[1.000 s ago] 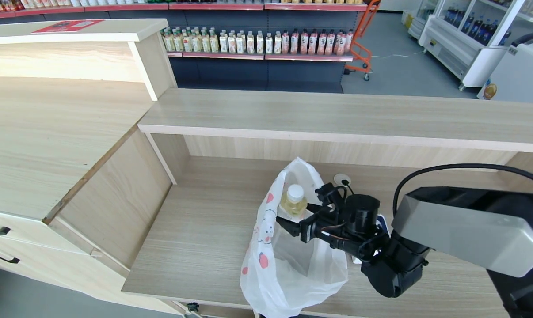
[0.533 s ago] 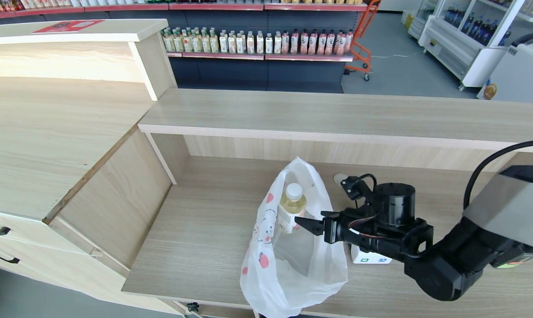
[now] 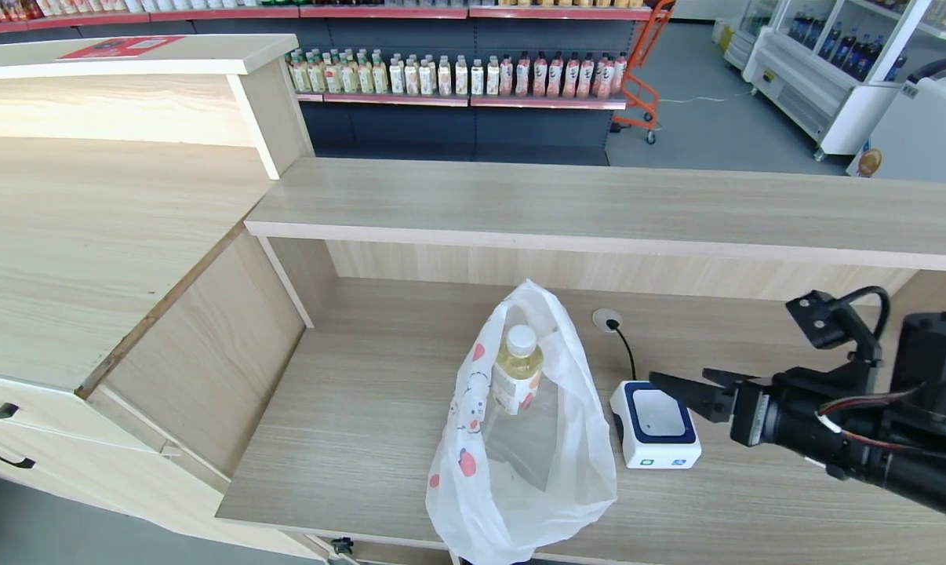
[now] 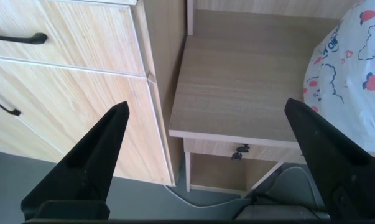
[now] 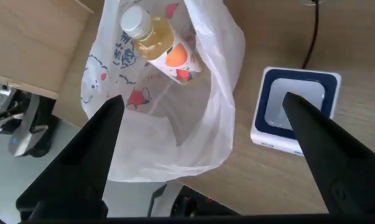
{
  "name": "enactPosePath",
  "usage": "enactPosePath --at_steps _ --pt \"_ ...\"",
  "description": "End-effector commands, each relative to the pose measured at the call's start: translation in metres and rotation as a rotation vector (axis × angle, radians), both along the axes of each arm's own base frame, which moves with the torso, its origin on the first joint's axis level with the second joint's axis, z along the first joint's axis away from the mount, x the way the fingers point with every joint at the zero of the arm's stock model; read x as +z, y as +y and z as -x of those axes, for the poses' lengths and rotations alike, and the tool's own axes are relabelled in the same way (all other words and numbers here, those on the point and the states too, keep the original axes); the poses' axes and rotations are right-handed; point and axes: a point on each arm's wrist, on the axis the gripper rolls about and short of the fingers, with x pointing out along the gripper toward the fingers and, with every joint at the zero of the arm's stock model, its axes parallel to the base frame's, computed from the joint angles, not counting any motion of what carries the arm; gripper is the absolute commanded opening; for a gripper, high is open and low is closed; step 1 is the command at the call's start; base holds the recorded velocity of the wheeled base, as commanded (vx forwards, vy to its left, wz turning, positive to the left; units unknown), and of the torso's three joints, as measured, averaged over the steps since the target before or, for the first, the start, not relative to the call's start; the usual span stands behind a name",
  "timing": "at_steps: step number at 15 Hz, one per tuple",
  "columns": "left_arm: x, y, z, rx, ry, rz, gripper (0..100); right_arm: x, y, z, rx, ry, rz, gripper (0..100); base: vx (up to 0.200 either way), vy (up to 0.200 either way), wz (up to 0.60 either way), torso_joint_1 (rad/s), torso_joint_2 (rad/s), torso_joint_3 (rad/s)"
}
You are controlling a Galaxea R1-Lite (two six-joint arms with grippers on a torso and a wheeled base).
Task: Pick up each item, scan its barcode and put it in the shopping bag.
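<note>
Right gripper (image 3: 679,377) has been withdrawn from the shopping bag (image 3: 473,471) toward the robot's right; jaws are spread, nothing held; bottle (image 3: 518,369) is left roughly upright inside the bag on the counter (image 3: 347,439); scanner (image 3: 655,424) is now uncovered, just beside the bag; left gripper (image 4: 206,104) is held higher than the counter top, jaws spread, empty.

A shop: stocked drink shelves (image 3: 457,74), fridges (image 3: 826,71), wooden checkout counter (image 3: 598,204).
</note>
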Motion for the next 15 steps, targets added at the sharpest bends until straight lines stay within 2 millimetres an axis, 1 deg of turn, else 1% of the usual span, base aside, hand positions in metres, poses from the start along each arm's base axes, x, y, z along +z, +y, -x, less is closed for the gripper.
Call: enactPosePath --at_steps 1,2,3,4,5,6,7,8,9,11,15 --pt "0.0 0.0 0.0 0.001 0.0 0.0 100 -0.003 -0.055 0.114 -0.294 -0.066 0.077 100 0.0 0.0 0.0 0.0 0.0 0.0" --pt "0.0 0.0 0.0 0.001 0.0 0.0 100 -0.021 -0.062 0.152 -0.333 -0.079 0.095 100 0.0 0.0 0.0 0.0 0.0 0.0" --pt "0.0 0.0 0.0 0.001 0.0 0.0 100 -0.035 -0.066 0.178 -0.373 -0.14 0.135 100 0.0 0.0 0.0 0.0 0.0 0.0" --pt "0.0 0.0 0.0 0.001 0.0 0.0 100 -0.042 -0.068 0.195 -0.407 -0.204 0.172 100 0.0 0.0 0.0 0.0 0.0 0.0" --pt "0.0 0.0 0.0 0.001 0.0 0.0 100 -0.055 -0.068 0.212 -0.432 -0.236 0.18 100 0.0 0.0 0.0 0.0 0.0 0.0" --pt "0.0 0.0 0.0 0.001 0.0 0.0 100 -0.064 -0.068 0.221 -0.448 -0.262 0.176 100 0.0 0.0 0.0 0.0 0.0 0.0" --pt "0.0 0.0 0.0 0.001 0.0 0.0 100 -0.064 -0.068 0.222 -0.449 -0.27 0.176 100 0.0 0.0 0.0 0.0 0.0 0.0" --pt "0.0 0.0 0.0 0.001 0.0 0.0 100 -0.065 -0.068 0.227 -0.448 -0.344 0.192 100 0.0 0.0 0.0 0.0 0.0 0.0" --pt "0.0 0.0 0.0 0.001 0.0 0.0 100 -0.065 -0.068 0.229 -0.439 -0.368 0.189 100 0.0 0.0 0.0 0.0 0.0 0.0" --pt "0.0 0.0 0.0 0.001 0.0 0.0 100 -0.07 -0.07 0.229 -0.512 -0.323 0.24 100 0.0 0.0 0.0 0.0 0.0 0.0" --pt "0.0 0.0 0.0 0.001 0.0 0.0 100 -0.07 -0.07 0.229 -0.506 -0.32 0.238 100 0.0 0.0 0.0 0.0 0.0 0.0"
